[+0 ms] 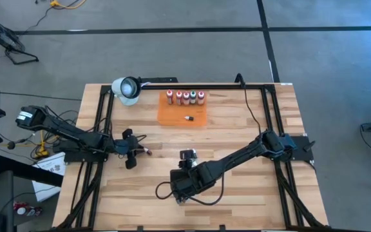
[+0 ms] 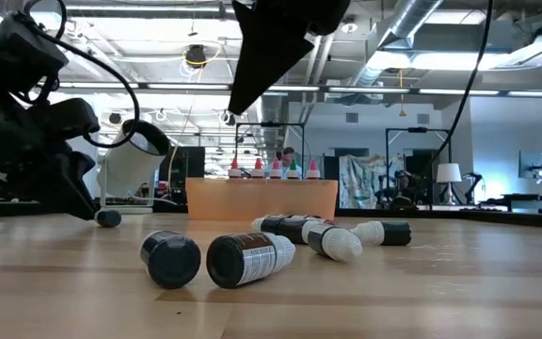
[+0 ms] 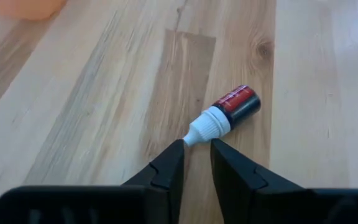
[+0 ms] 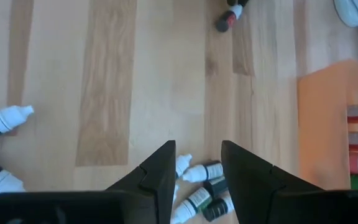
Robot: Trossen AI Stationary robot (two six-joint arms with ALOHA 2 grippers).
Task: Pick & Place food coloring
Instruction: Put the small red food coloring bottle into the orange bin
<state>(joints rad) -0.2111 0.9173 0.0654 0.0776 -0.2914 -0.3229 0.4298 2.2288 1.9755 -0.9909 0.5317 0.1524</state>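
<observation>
A small food coloring vial (image 3: pixel 229 109) with a dark body, red label and white nozzle lies on its side on the wood, left of centre (image 1: pixel 148 153). My left gripper (image 3: pixel 197 142) is closed in on its nozzle. Several more vials (image 2: pixel 247 259) lie loose near the table's middle. My right gripper (image 4: pixel 197 149) hovers open above some of them (image 4: pixel 201 180), touching none. The orange tray (image 1: pixel 182 115) at the far middle carries a row of upright bright-capped bottles (image 1: pixel 185 97) and one lying vial (image 1: pixel 189 118). My left gripper has only the tip of the vial's white nozzle (image 3: pixel 193 135) between its two finger ends. The fingers slant down from the table's left side and meet the vial at its nozzle tip. The vial rests on its side on the table, its dark end pointing away from the fingers.
A white lamp head (image 1: pixel 126 89) stands at the far left corner beside the tray. Black frame rails (image 1: pixel 102 129) run along both table sides, and a cable (image 1: pixel 250 109) crosses the far right. Two more vials (image 4: pixel 2 118) lie apart from the cluster. Bare wood lies at the near right.
</observation>
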